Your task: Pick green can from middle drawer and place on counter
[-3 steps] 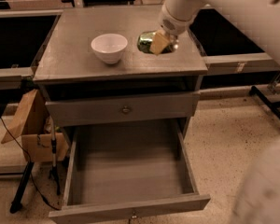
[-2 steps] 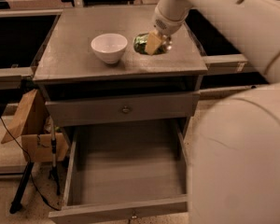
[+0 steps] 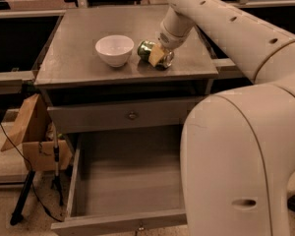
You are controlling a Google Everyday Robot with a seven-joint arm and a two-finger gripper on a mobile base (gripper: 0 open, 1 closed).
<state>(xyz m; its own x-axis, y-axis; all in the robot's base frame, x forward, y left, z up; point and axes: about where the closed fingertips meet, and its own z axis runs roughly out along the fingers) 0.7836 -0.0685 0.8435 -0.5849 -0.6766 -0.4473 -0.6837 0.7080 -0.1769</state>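
While the can (image 3: 146,49) rests on the desk (image 3: 78,58): 1 can, 1 bowl (image 3: 114,49), 1 open drawer (image 3: 128,181).
Gripper (image 3: 159,58): at can, right of bowl.
Fingers (image 3: 156,56): opening at can.

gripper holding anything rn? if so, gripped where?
No. The gripper is opening around the green can, across the middle of its side with both ends free, low over the counter beside the white bowl.

gripper (image 3: 158,56) at the green can (image 3: 145,48), low over the counter (image 3: 73,58) right of centre | can tipped sideways, just right of white bowl (image 3: 114,50) | middle drawer (image 3: 128,176) pulled open below shut upper drawer (image 3: 103,117)
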